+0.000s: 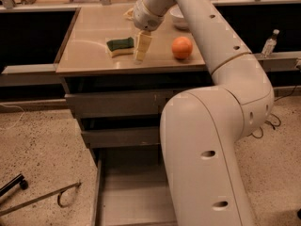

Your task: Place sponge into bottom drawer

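Note:
The sponge, dark green on pale yellow foam, lies flat on the cabinet top. My gripper points down just to the right of the sponge, at its right end, close to it or touching it. The bottom drawer is pulled open below, with a plain grey inside. My arm hides its right part. The two shallower drawers above it stand slightly out.
An orange sits on the cabinet top right of the gripper. A white bowl stands behind it. A water bottle stands on the right ledge. A metal rod with a hook lies on the floor at the left.

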Action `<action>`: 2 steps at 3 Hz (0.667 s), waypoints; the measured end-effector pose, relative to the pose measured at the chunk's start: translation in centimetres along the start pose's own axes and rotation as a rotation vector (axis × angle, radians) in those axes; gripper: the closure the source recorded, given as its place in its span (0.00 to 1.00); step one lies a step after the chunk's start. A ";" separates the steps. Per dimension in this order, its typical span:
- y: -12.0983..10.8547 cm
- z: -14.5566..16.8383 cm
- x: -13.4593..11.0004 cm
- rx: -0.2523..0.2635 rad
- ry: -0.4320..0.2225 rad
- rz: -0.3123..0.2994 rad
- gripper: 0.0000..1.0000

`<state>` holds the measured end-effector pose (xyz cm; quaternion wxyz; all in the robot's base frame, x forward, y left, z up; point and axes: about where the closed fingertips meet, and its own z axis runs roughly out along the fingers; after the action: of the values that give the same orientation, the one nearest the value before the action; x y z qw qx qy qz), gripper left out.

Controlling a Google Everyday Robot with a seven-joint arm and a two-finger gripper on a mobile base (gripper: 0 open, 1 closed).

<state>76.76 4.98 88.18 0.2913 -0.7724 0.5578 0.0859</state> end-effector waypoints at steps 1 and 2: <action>-1.7 1.5 0.4 0.027 0.033 0.009 0.00; -3.2 4.1 0.7 0.033 0.082 0.012 0.00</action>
<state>80.70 7.31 85.69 0.2805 -0.7669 0.5754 0.0466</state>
